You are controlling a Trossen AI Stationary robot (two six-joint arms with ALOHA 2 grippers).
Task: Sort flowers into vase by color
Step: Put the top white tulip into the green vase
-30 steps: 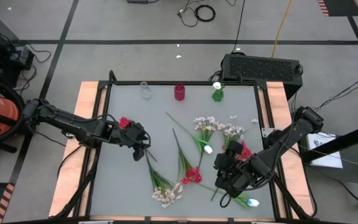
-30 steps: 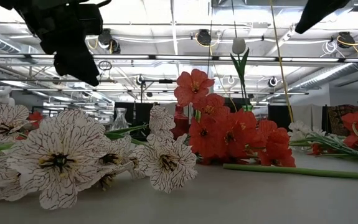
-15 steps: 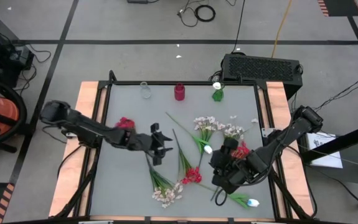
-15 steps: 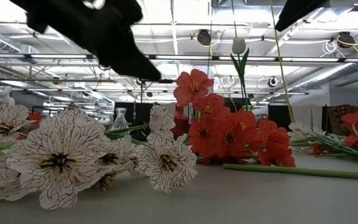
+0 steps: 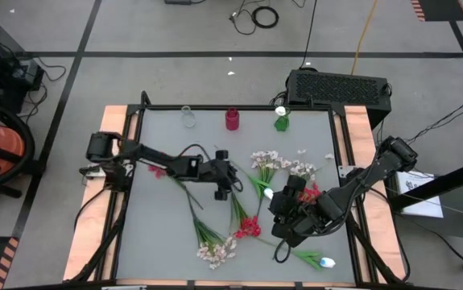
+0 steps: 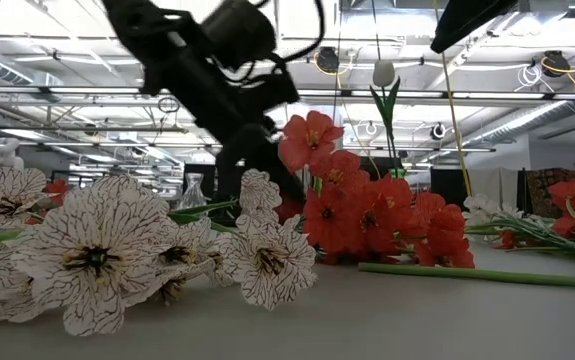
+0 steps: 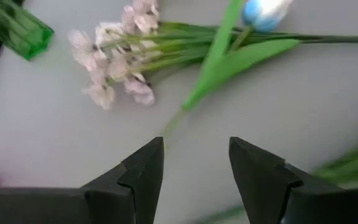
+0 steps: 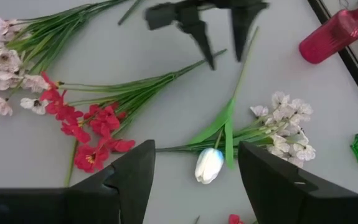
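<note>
While empty, left end effector (image 5: 222,193) (fingers apart) over flowers (image 5: 247,226).

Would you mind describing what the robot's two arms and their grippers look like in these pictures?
Both arms are dark, nearly black, built of jointed segments with bulky rounded joints. The left gripper ends in two matte black fingers, flat and angular, tapering to blunt wedge tips. The right gripper has the same black fingers, broader where they meet the body. A thin black cable loops over the left arm. No markings are readable.
</note>
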